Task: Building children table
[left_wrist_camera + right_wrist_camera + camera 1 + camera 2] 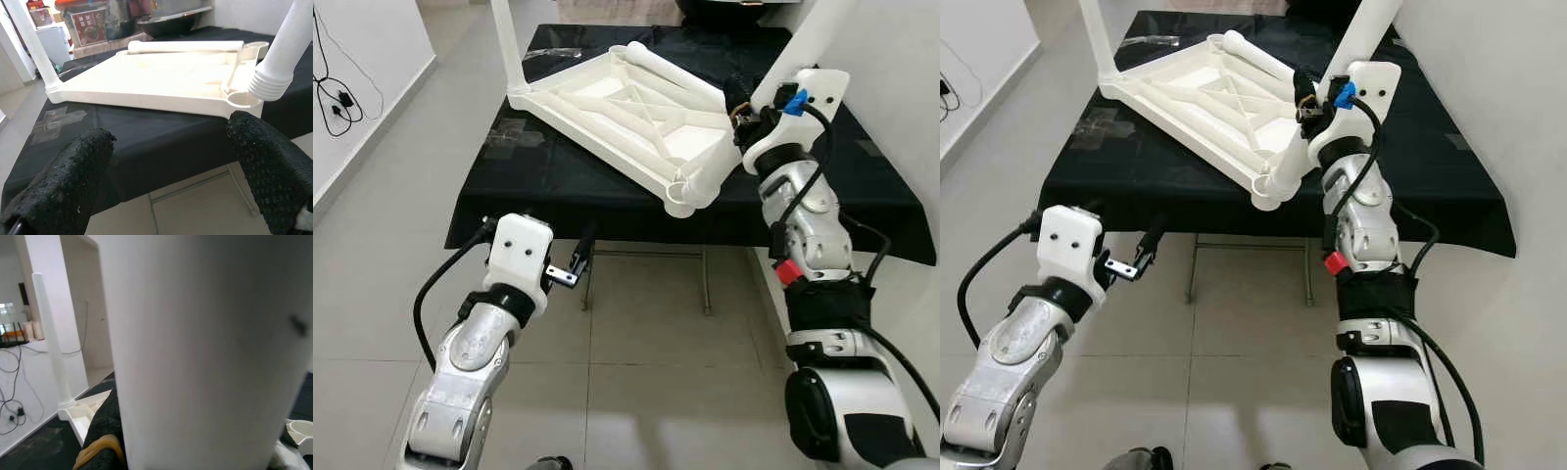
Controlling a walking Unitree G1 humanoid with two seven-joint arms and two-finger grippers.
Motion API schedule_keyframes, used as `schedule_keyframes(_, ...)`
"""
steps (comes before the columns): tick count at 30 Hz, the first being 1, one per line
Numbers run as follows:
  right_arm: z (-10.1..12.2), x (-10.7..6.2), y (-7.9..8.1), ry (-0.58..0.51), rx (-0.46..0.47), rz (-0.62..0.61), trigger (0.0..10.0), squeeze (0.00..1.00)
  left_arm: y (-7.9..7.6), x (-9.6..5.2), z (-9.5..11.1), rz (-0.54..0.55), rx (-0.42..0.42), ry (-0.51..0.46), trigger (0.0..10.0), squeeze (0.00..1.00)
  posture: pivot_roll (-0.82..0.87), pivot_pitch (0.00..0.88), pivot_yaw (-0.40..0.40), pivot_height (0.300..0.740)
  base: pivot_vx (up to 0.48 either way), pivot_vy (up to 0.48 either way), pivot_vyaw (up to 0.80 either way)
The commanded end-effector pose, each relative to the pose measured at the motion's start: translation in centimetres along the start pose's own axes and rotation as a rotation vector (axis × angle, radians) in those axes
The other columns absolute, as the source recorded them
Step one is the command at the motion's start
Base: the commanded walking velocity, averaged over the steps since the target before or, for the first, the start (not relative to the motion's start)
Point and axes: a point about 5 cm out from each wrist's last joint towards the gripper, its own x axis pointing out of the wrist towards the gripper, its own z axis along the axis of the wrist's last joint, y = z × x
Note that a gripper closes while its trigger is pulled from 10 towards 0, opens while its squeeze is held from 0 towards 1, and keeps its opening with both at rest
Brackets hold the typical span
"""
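A white plastic tabletop (617, 113) lies upside down on a black-draped table (558, 186). One white leg (507, 44) stands upright in its far left corner. A second leg (674, 76) lies loose across the far side. My right gripper (744, 113) is shut on a third white leg (1359, 34), which is tilted, with its ribbed lower end (273, 81) at the near corner socket (243, 99). This leg sits very close in the right wrist view (195, 352). My left gripper (578, 259) hangs open and holds nothing, in front of the table's front edge.
Metal folding legs (646, 255) stand under the black table on a tiled floor. A white wall with cables (337, 98) is at the left, and another wall stands close on the right. A dark bowl (171, 22) and boxes (88, 27) sit beyond the table.
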Motion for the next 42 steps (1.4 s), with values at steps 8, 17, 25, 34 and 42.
schedule_keyframes(8, 0.2, 0.0, 0.8, -0.034, -0.012, -0.014, 10.0, 0.0, -0.6, -0.1, -0.5, -0.017, 0.047, 0.009, 10.0, 0.0, 0.11, 0.133, -0.026, 0.74, 0.194, 0.0, 0.0)
schedule_keyframes(17, 1.7, 0.8, 0.8, -0.082, 0.046, -0.03, 10.0, 0.0, -0.6, 0.1, -0.6, -0.007, 0.046, 0.007, 10.0, 0.0, 0.11, 0.133, -0.031, 0.74, 0.305, 0.0, 0.0)
schedule_keyframes(25, 1.9, 1.0, 1.2, -0.091, 0.07, -0.022, 10.0, 0.0, -0.6, 0.2, -0.6, -0.004, 0.051, 0.003, 10.0, 0.0, 0.11, 0.133, -0.031, 0.74, 0.324, 0.0, 0.0)
schedule_keyframes(34, 1.8, 1.0, 1.3, -0.088, 0.08, -0.019, 10.0, 0.0, -0.6, 0.2, -0.6, -0.003, 0.054, 0.006, 10.0, 0.0, 0.11, 0.133, -0.031, 0.74, 0.324, 0.0, 0.0)
schedule_keyframes(42, 1.8, 1.1, 1.3, -0.083, 0.089, -0.014, 10.0, 0.0, -0.5, 0.1, -0.9, 0.024, 0.035, 0.023, 10.0, 0.0, 0.11, 0.136, -0.032, 0.74, 0.155, 0.0, 0.0)
